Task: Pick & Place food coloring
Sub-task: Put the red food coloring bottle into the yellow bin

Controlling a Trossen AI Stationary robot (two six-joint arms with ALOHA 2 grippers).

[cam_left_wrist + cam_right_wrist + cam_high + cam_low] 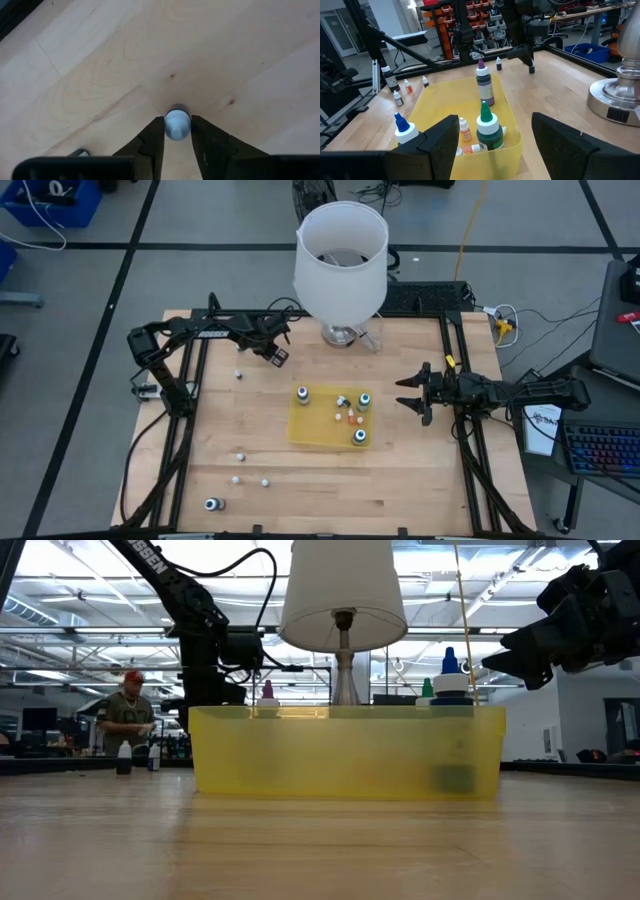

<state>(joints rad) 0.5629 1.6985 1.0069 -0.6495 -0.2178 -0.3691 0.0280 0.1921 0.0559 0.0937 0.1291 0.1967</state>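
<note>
The left gripper point(277, 357) is down at the table's far left, near the lamp point(341, 260), pointing straight at the wood. In its wrist view the two dark fingers point(152, 142) sit tight on either side of a tiny bottle point(177, 123) with a round white top — touching it on both sides, pinched in, the bottle standing on the table point(400, 480).

Over on the right, the right gripper point(414, 394) hangs just beside the yellow tray point(310, 430), jaws spread wide, nothing between them.

The tray holds several food coloring bottles point(485, 85) — purple, green and blue caps upright, small white-capped ones point(465, 131) among them. More bottles are scattered on the wood near the front left point(212, 504), well apart from the tray.
</note>
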